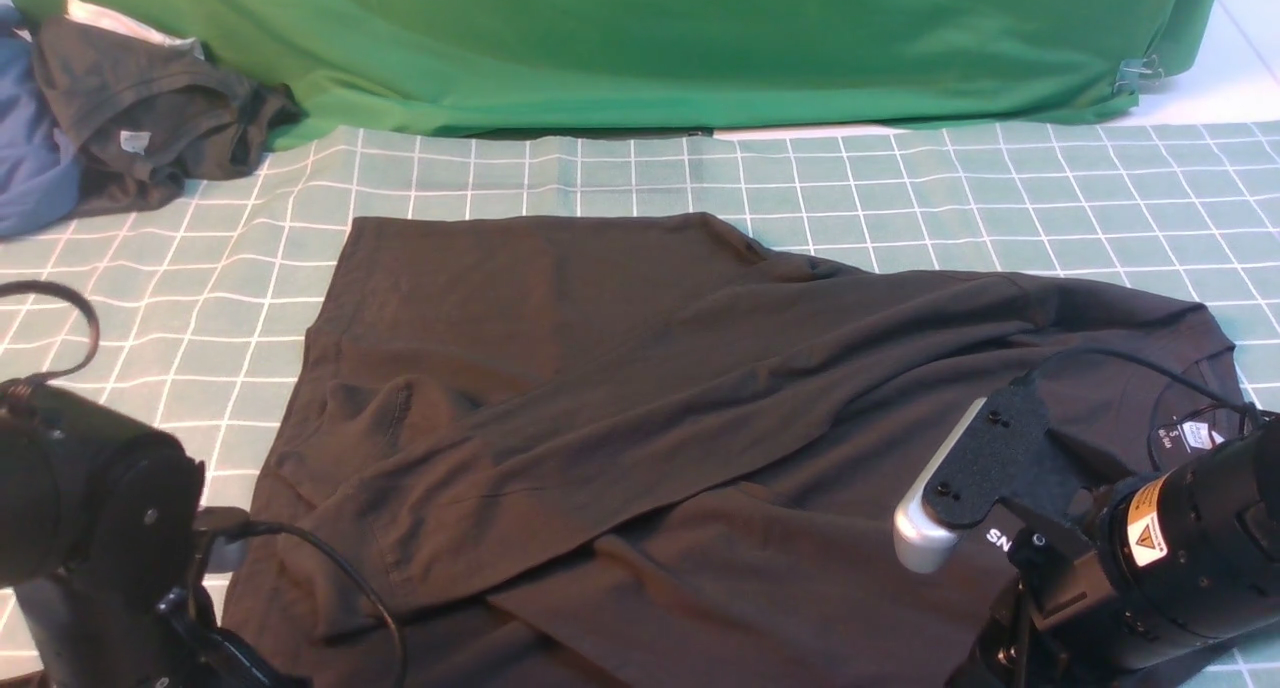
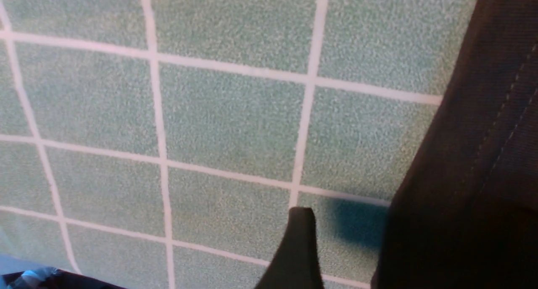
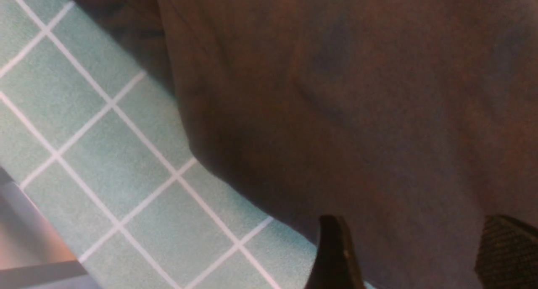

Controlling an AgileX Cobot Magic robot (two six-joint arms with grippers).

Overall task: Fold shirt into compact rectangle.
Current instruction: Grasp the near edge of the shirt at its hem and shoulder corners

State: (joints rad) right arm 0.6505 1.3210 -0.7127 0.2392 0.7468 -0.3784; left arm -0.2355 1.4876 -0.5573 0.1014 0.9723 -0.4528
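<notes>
Large black cotton shirt (image 1: 600, 428) spreads from table centre, collar and small white neck label (image 1: 1197, 434) towards four o'clock. Shallow pinch could catch one layer, skewing fold; trapped ridges could leave rectangle lumpy. Cloth looks soft, matte, creased, partly folded across itself; white print peeks out. Black left claw (image 2: 403, 215), seven o'clock, and black right claw (image 3: 414, 234), five o'clock: both released, fingers spread, grasping nothing.
</notes>
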